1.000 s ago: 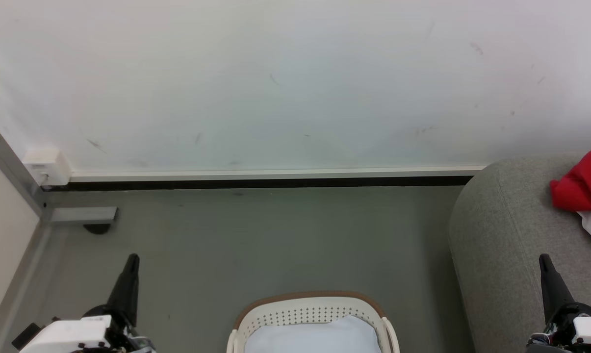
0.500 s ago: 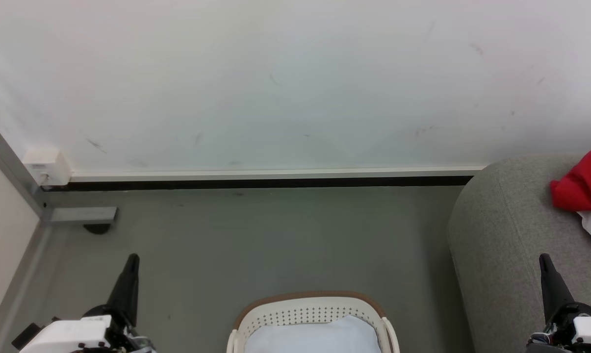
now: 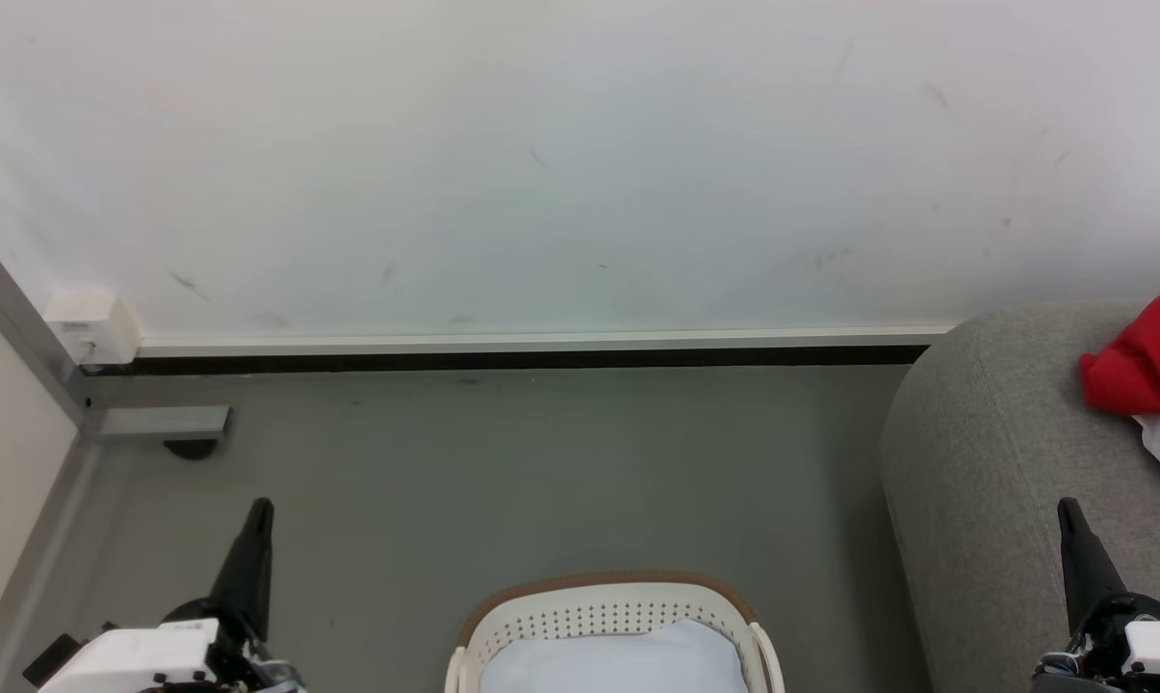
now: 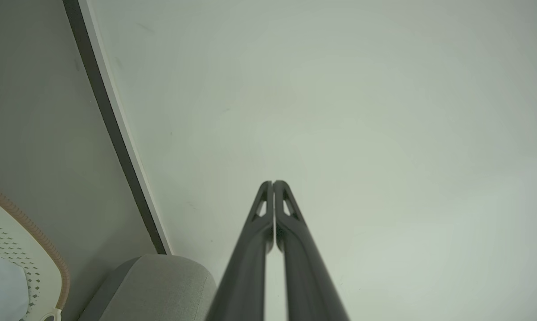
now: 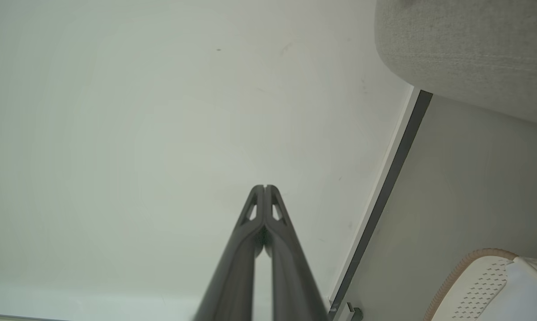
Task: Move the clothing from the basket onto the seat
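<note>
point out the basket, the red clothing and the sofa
basket (image 3: 604,616), head view, perforated far wall
red clothing (image 3: 1143,371), head view, middle of the red fabric
sofa (image 3: 984,433), head view, rounded grey end

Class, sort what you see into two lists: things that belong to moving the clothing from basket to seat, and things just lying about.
Part of the job: red clothing, basket, grey seat, left hand, right hand.
Just lying about: pale cloth liner, white wall box, metal floor bracket.
</note>
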Available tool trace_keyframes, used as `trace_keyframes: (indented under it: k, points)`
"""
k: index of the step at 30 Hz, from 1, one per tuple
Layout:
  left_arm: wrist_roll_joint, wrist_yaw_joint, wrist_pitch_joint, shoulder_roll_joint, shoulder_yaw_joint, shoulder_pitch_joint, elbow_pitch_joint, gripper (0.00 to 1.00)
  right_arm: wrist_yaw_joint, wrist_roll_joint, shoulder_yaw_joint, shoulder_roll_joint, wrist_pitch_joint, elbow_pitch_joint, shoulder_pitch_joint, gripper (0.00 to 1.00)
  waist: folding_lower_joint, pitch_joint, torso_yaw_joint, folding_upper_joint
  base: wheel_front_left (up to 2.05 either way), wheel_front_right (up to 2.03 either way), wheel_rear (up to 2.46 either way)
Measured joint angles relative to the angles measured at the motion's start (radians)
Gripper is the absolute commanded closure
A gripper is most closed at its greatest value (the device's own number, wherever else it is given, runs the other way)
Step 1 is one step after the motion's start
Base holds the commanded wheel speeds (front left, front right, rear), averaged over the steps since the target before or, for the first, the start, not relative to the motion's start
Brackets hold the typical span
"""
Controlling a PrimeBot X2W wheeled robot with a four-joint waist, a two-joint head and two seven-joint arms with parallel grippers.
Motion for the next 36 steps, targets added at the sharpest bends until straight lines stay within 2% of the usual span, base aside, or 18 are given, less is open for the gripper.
trace_keyframes:
  k: [36]
  points:
    - [0.000,0.000,0.000,0.000,0.000,0.000,0.000,1.00,0.000,0.031,0.039,-0.030,-0.030,-0.004,0.000,1.00,0.0000,0.000,0.000,0.0000,0.00,0.00,0.00]
